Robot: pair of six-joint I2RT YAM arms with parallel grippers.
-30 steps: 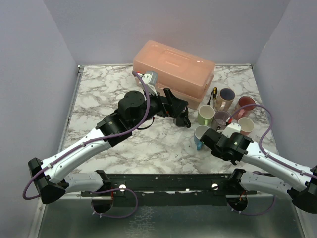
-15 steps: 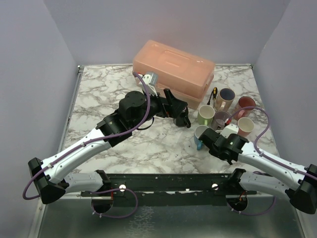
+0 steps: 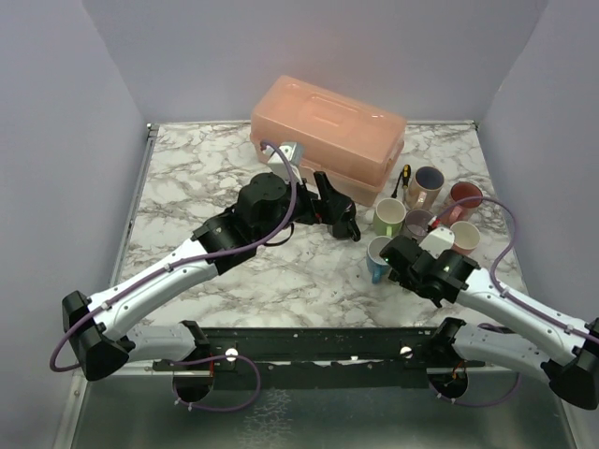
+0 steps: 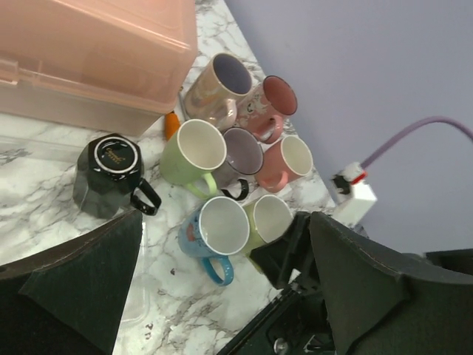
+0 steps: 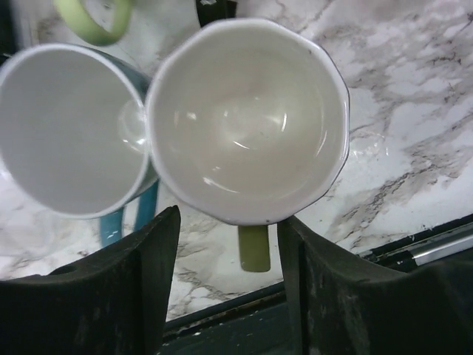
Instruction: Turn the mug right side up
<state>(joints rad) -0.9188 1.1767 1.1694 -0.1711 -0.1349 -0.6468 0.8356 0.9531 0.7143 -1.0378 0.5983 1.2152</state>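
1. Two grippers worked over a white marble table (image 3: 187,178), with a cluster of mugs at its right side in front of a peach plastic storage box (image 3: 328,131).
2. The right gripper (image 5: 228,222) had its jaws apart, one finger on each side of the handle (image 5: 253,248) of an olive-green mug (image 5: 247,118). Neither finger touched the handle.
3. The olive-green mug stood mouth up on the table at the near edge of the cluster. Its white inside was bare and its handle pointed toward the arm bases.
4. Its rim lay against the rim of a blue mug (image 5: 66,126), which was also upright, just to its left.
5. The left gripper (image 4: 225,218) hung above the cluster with its jaws wide apart and nothing between them.
6. A black mug (image 4: 111,174) sat base up, mouth down on the table. It was just in front of the box and beside a light-green mug (image 4: 196,148), with its handle turned toward the blue mug.
7. Farther back, a grey-purple mug (image 4: 242,151), a pink mug (image 4: 292,159), a dark red mug (image 4: 277,96) and a beige mug (image 4: 225,74) crowded together with their mouths in view.
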